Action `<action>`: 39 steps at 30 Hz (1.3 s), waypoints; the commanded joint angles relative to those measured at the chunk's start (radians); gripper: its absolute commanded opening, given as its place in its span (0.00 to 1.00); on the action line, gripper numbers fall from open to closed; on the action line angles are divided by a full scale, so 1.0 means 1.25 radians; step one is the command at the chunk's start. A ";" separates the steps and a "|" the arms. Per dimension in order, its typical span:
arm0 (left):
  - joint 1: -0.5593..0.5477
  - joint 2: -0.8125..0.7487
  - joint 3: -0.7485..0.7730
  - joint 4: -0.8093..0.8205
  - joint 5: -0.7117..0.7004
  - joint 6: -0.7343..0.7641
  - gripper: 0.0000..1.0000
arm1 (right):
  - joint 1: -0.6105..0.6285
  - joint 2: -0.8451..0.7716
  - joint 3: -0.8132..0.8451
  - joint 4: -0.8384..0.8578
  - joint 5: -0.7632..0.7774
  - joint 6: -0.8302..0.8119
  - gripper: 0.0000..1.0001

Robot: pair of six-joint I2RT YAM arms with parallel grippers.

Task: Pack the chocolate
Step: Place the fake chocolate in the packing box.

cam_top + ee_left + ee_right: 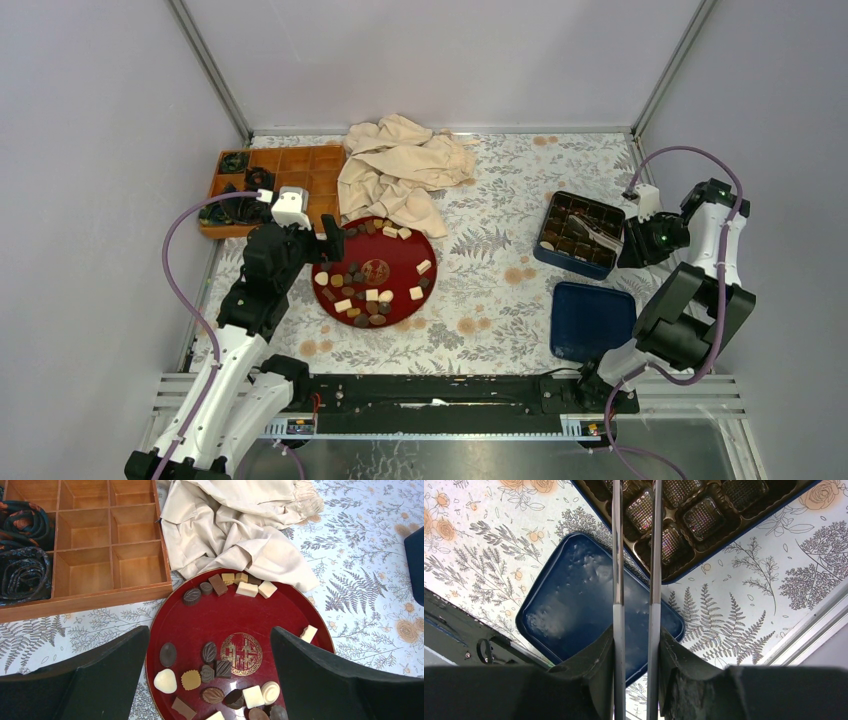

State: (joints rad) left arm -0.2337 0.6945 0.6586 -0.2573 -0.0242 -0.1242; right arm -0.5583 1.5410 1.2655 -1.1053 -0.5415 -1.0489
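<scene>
Left end effector (209, 630) spread wide above the chocolate (209, 651) on the plate (200, 615), likely poised to pick. Right end effector (635, 645) clamps tongs (618, 555) aimed at the box (704, 517).

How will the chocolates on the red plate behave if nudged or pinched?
Likely to slide: the red plate looks glossy. The chocolates sit flat and low, so rolling or tipping seems unlikely. Small moulded pieces, probably light and easily marked.
</scene>
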 commanded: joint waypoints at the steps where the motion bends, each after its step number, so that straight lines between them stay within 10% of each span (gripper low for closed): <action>1: 0.007 -0.003 -0.005 0.042 0.007 0.007 0.98 | -0.003 0.011 0.002 0.007 -0.008 0.007 0.27; 25: 0.007 -0.004 -0.005 0.043 0.006 0.008 0.98 | -0.003 0.011 0.028 -0.020 -0.033 -0.002 0.39; 39: 0.007 0.002 -0.004 0.042 0.005 0.007 0.98 | 0.082 -0.087 0.064 -0.158 -0.324 -0.187 0.37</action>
State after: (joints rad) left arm -0.2337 0.6945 0.6586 -0.2573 -0.0242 -0.1242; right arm -0.5346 1.5040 1.3174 -1.2354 -0.7708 -1.1934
